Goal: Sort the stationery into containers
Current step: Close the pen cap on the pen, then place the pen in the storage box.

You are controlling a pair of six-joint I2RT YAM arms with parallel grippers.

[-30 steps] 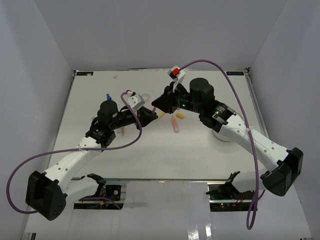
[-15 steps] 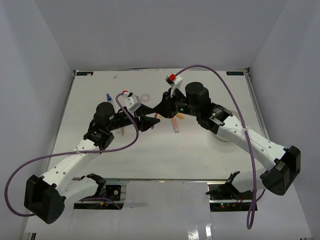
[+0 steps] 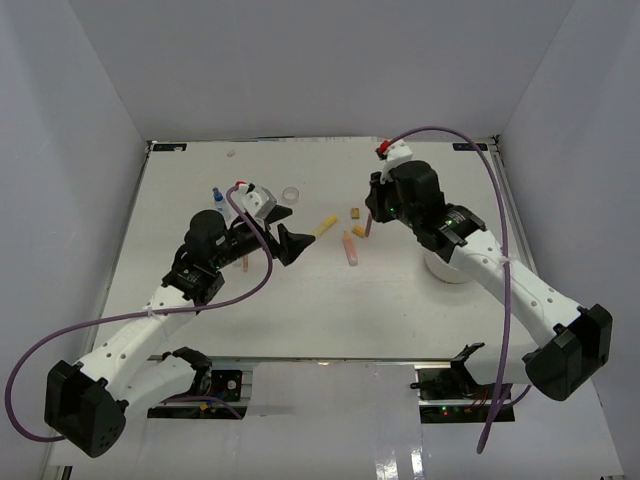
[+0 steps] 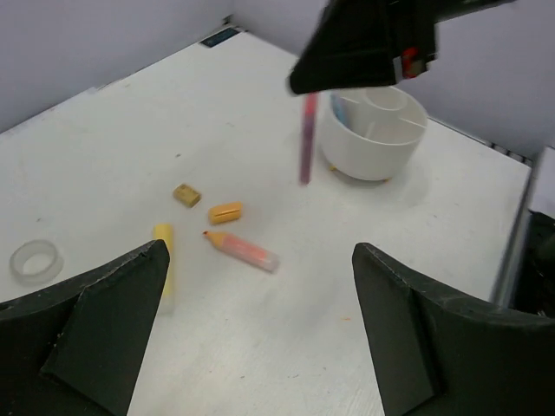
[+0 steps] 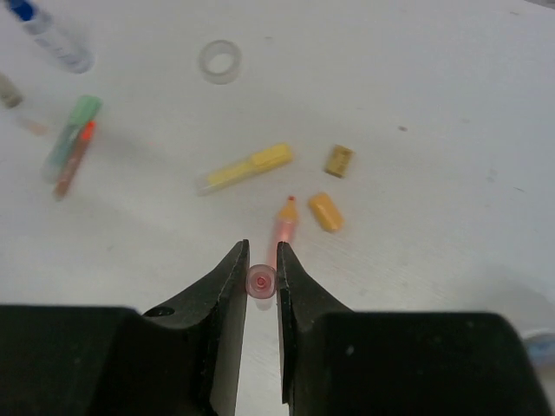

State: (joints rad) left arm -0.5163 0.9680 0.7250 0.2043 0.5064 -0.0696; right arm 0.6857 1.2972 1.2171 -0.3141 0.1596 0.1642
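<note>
A thin pinkish-purple pen [image 4: 307, 139] hangs upright, clamped at its top by the right jaws, above the counter [image 4: 113, 147] near the white divided tub [image 4: 373, 160]. The left jaws are wide apart.

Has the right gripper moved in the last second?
Yes. The right gripper went right, from left of the orange marker to its right, toward the white tub, shut on a pink pen.

You will see the left arm [image 3: 150, 315] stretched forward and inward, its gripper [image 4: 260, 256] holding nothing, jaws spread wide. The right arm [image 3: 500, 275] also reaches inward. Its gripper [image 5: 260, 253] points mostly sideways, jaws clamped on the top of a pink pen [image 5: 260, 282] that hangs upright.
</note>
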